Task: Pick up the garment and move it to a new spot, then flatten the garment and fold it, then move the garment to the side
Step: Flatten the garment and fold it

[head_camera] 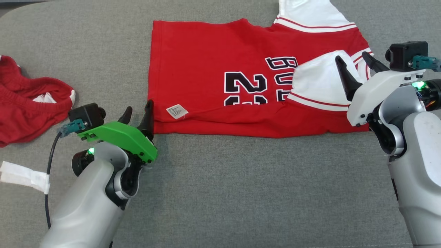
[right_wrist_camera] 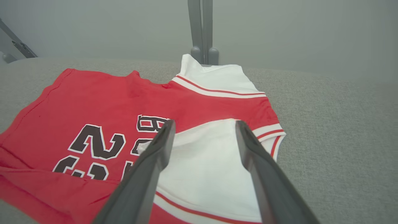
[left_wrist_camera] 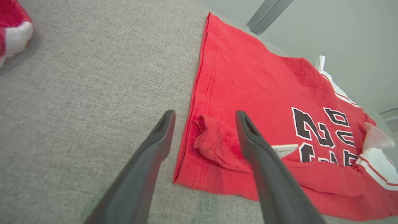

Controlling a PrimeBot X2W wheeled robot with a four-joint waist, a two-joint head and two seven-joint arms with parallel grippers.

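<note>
Here, a red shirt lies flat on the grey worktop, in the middle and toward the far side. Its near edge is folded over, and black numbers and letters show on top. A white sleeve lies folded across the right part of the shirt. A small white label sits by the near-left corner.

The left gripper is at that near-left corner. Its fingers are apart and hold nothing. In the left wrist view, one finger is over the worktop and the other is over the shirt, with a little bump of the shirt's red cloth between them.

The right gripper is at the right side of the shirt, over the sleeve. Its fingers are apart too and hold nothing.

A crumpled red cloth lies at the left, well apart from the shirt. A white strip lies on the worktop just nearer than it.
</note>
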